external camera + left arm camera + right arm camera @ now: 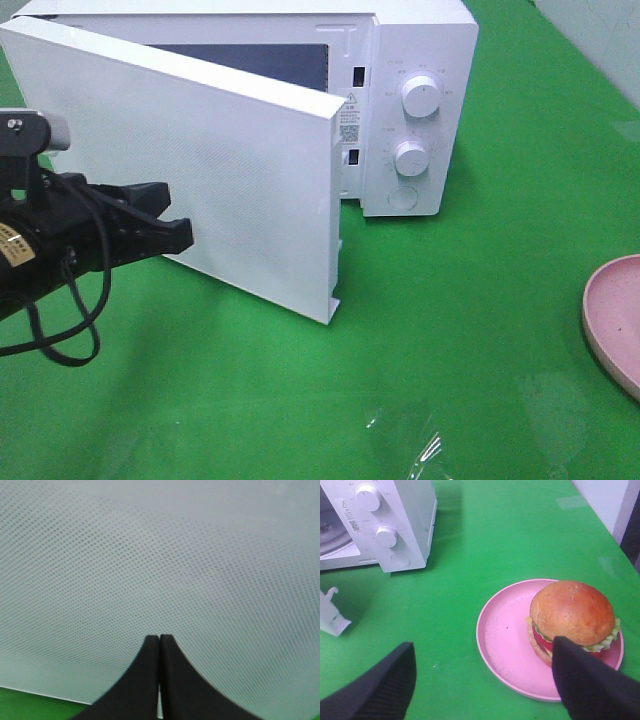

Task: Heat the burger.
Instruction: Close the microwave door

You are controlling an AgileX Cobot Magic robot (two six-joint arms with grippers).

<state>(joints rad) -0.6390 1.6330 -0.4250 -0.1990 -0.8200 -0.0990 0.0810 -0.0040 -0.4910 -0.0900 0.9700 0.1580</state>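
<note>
The burger (570, 612) sits on the right side of a pink plate (505, 640); it shows only in the right wrist view. My right gripper (482, 647) is open and empty above the plate's near side, with both fingers well clear of the burger. The white microwave (420, 120) stands at the back with its door (200, 170) swung open. My left gripper (185, 225) is shut and empty, its tips against the door's outer face (160, 555). The right gripper is out of the high view.
The plate's edge (615, 310) shows at the right border of the high view. The microwave's two knobs (420, 97) face front. The door's lower corner (332, 615) shows in the right wrist view. The table is covered in green cloth (450, 350).
</note>
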